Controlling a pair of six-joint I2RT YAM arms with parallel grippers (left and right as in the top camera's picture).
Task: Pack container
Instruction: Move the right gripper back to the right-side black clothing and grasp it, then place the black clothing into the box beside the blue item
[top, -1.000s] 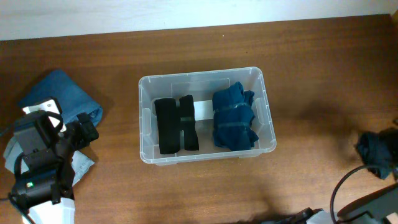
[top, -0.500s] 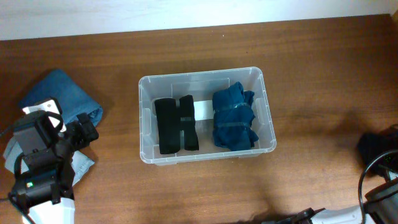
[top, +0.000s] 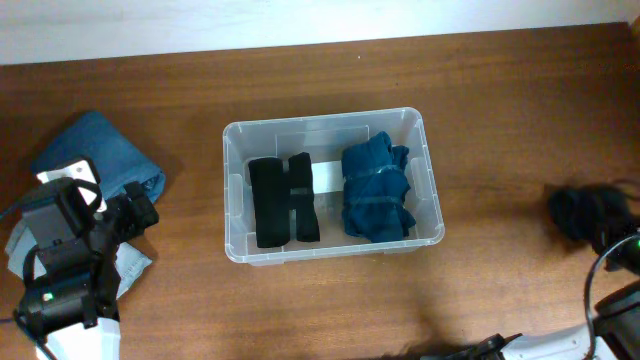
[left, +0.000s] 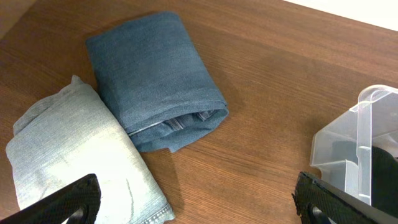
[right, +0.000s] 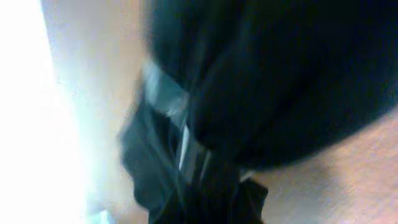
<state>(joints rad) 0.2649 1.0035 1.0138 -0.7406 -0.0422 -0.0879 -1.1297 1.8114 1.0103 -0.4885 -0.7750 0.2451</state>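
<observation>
At the middle of the wooden table (top: 500, 100) sits the container (top: 230, 200), a clear bin with its long sides facing 12 and 6 o'clock. It holds 2 things side by side: a black folded piece (top: 283, 200) in the 9 o'clock half and a dark blue bundle (top: 377, 190) in the 3 o'clock half. A strip of white label (top: 326, 178) shows between them. Toward 9 o'clock, well apart from the bin, lies a folded blue denim piece (left: 155, 81). A pale grey folded cloth (left: 81, 162) lies against it on the 6 o'clock side, touching along 1 edge. The left gripper (left: 196, 202) hovers over these 2 with its fingers spread wide and nothing between them. A corner of the bin shows at 3 o'clock in its wrist view. Near the table's 3 o'clock edge is a dark bundle (top: 583, 210). It fills the blurred right wrist view, where a grey band crosses it. I cannot tell how the right gripper's fingers stand, since the cloth hides them.
</observation>
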